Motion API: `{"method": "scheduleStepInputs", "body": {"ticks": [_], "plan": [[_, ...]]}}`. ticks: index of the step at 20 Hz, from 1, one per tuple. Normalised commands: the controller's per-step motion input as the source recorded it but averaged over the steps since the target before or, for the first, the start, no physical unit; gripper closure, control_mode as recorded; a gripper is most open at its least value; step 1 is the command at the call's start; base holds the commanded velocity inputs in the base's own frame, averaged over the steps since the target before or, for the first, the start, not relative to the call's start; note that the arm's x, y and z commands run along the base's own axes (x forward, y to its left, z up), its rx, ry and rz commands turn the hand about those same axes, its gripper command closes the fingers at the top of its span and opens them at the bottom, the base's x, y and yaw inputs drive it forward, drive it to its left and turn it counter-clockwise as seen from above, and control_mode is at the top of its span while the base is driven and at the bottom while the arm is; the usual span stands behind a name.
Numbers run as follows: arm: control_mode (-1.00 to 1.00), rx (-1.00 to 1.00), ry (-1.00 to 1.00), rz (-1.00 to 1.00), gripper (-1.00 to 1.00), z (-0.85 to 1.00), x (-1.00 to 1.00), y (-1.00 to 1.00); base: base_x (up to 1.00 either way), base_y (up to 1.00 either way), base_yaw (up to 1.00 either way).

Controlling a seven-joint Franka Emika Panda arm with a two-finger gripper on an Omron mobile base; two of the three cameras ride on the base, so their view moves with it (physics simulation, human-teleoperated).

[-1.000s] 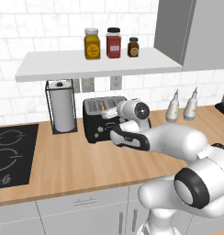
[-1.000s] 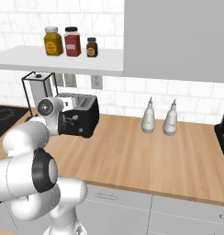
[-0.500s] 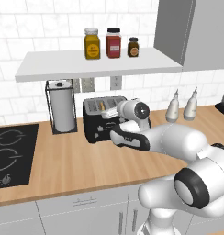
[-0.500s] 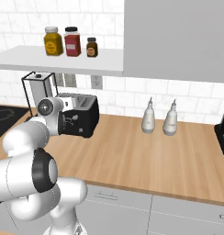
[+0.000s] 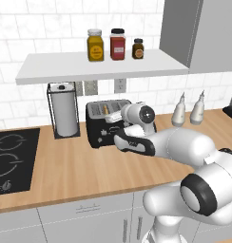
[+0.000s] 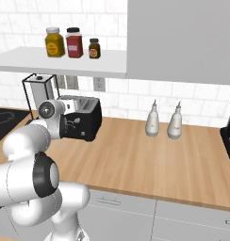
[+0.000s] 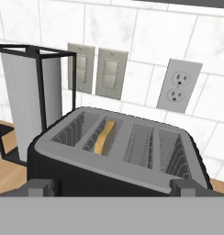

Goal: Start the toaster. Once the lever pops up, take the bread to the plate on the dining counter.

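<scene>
Your gripper (image 7: 112,186) is spread wide, nothing between its jaws, and in the hand view its two dark fingertips (image 7: 40,187) sit at the bottom edge, one near each end of the toaster (image 7: 118,156), which is just ahead of it and slightly below. You're looking down across the toaster's grey metal top at four slots in a row, and the bread (image 7: 104,136) is sitting down in the second slot from the left, its tan upper edge showing at the slot's mouth. From the left base view you can see the hand up against the toaster's (image 5: 111,123) front right side on the wooden desk (image 5: 65,166), with the wrist covering part of the black body; whether the fingers actually touch the toaster you cannot tell from here. The right base view puts the toaster (image 6: 84,117) just beyond the arm's wrist, against the tiled wall. To the toaster's left stands a paper towel holder (image 5: 63,109), close beside it, and behind on the wall you've got two switch plates (image 7: 98,71) and a power outlet (image 7: 177,87).
</scene>
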Motion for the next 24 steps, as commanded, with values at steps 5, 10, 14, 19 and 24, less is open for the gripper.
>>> {"method": "scheduleStepInputs", "body": {"ticks": [5,10,14,19,24], "plan": [[-1.00,0.00,0.00,0.00,-1.00,0.00,0.00,0.00,0.00,0.00,0.00],[-1.00,0.00,0.00,0.00,-1.00,0.00,0.00,0.00,0.00,0.00,0.00],[-1.00,0.00,0.00,0.00,-1.00,0.00,0.00,0.00,0.00,0.00,0.00],[-1.00,0.00,0.00,0.00,-1.00,0.00,0.00,0.00,0.00,0.00,0.00],[-1.00,0.00,0.00,0.00,-1.00,0.00,0.00,0.00,0.00,0.00,0.00]]}}
